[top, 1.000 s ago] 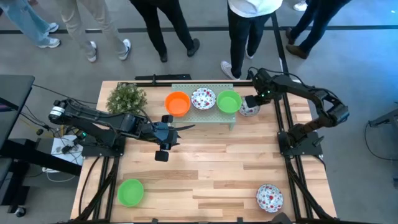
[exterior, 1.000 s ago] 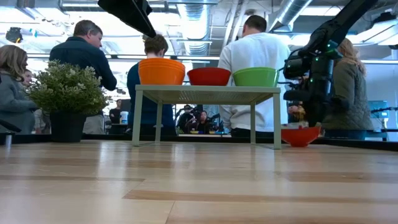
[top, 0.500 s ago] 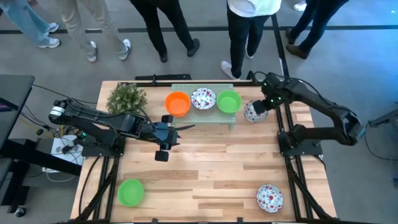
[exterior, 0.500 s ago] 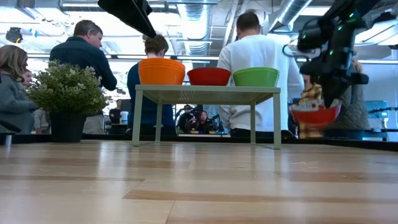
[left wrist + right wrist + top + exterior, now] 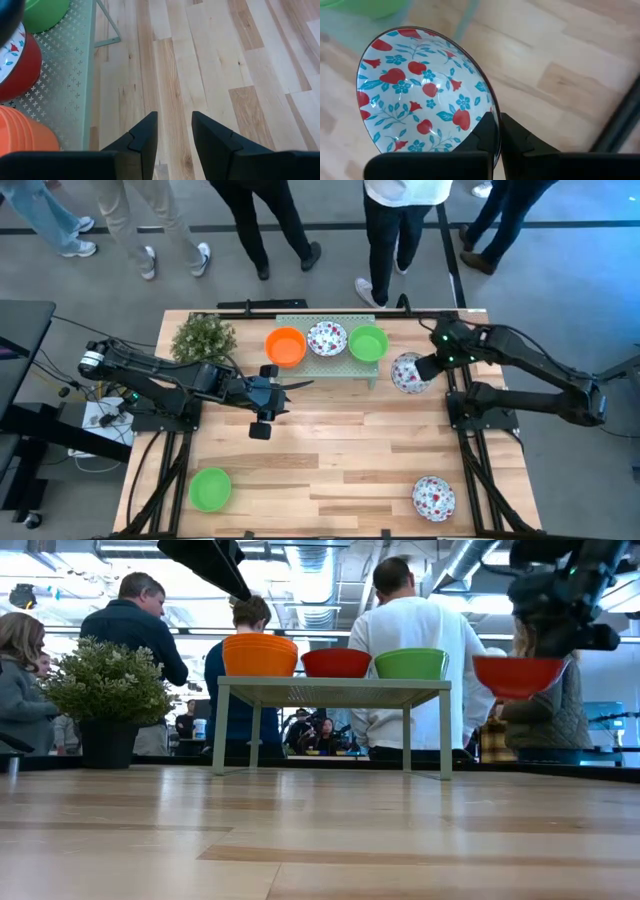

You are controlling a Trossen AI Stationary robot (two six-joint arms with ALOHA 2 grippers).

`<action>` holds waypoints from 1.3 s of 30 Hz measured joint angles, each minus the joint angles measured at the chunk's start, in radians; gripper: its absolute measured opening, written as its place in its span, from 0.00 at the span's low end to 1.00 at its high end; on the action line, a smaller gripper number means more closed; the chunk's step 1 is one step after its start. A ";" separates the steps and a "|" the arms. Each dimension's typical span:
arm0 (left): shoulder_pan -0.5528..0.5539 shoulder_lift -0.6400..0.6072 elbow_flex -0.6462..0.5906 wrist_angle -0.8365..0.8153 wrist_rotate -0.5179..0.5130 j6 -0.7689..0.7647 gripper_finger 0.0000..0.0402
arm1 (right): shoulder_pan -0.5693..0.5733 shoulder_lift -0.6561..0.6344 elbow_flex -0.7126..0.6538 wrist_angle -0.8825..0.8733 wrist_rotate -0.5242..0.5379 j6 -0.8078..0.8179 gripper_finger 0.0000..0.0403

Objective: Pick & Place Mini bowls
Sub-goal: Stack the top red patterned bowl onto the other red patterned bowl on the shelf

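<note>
Spanning most of the high view, the wooden table [image 5: 330, 450] carries everything else. Toward its far edge stands the pale green mesh rack [image 5: 325, 367], and beside the rack's left end sits the bushy potted plant [image 5: 203, 336].

The left arm waits over the middle of the table, just in front of the rack; the left gripper [image 5: 172, 131] has its fingers spread apart over bare wood and grips nothing.

The right arm reaches in from the right side. The right gripper [image 5: 497, 131] has its fingers pressed together on the rim of a floral bowl [image 5: 420, 92], white inside with red and blue flowers and red outside. In the low view that bowl [image 5: 518, 675] hangs in the air, clear of the tabletop, just right of the rack and about level with the bowls on it.

On the rack, in a row from left to right, sit an orange bowl [image 5: 286, 346], a second floral bowl [image 5: 326, 338] and a green bowl [image 5: 368, 343].

Near the front of the table lie another green bowl [image 5: 210, 488] at the left and another floral bowl [image 5: 433, 497] at the right, well apart.
</note>
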 joint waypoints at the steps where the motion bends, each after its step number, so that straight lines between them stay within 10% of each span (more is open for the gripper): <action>1: 0.000 0.000 0.000 0.000 0.000 0.000 0.30 | 0.026 -0.014 0.000 0.000 0.000 0.023 0.00; 11: 0.000 0.000 0.000 0.000 0.000 0.000 0.30 | 0.322 -0.048 0.000 0.088 0.001 0.209 0.00; 22: 0.000 0.000 0.000 0.000 0.000 0.000 0.30 | 0.533 0.039 0.003 0.657 0.132 0.141 0.00; 39: 0.000 0.000 0.000 0.006 0.000 0.000 0.30 | 0.228 0.661 0.757 0.222 0.082 -0.047 0.00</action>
